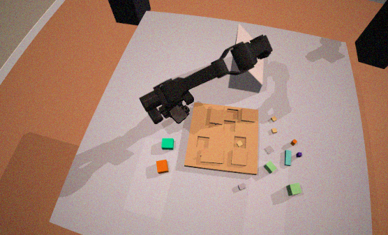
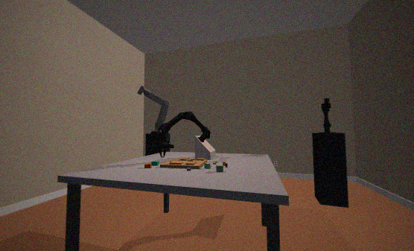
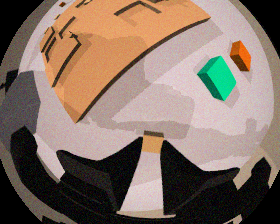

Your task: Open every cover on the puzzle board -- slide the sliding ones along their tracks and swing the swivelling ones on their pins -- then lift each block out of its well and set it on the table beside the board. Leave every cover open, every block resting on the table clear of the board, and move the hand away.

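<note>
Gripper (image 1: 180, 113) (image 2: 162, 156) (image 3: 152, 141) clamped on a small tan wooden block (image 3: 152, 143), pinched near the fingertips; position is off the board's edge, over the grey-white table (image 1: 115, 187) (image 2: 167, 182) (image 3: 176, 107), on the side where a green block (image 1: 167, 143) (image 2: 155, 163) (image 3: 220, 77) and an orange block (image 1: 162, 166) (image 2: 147, 165) (image 3: 241, 56) lie. Block appears to be held above the surface, presumably carried here to be set down clear of the wells; its height is hard to judge from the dim exterior view. Light tan wooden puzzle board (image 1: 223, 132) (image 2: 182, 163) (image 3: 116, 35) lies flat, with several wells exposed and thin square covers beside them. One small tan cube (image 1: 239, 143) sits in an exposed well, so at least one removal remains. Whether every cover is fully open cannot be told. Beyond the board's opposite side: two small tan cubes (image 1: 273, 118) (image 1: 274, 130), a teal oblong block (image 1: 287, 157) and a pale green block (image 1: 270, 167), crowding that side. Near the arm, a white wedge (image 1: 257, 67) (image 2: 204, 150) stands behind the board and could limit low sweeps. Next move: lower straight down, keeping off the green block and the board's edge, then release; a sideways drift could nudge either.
</note>
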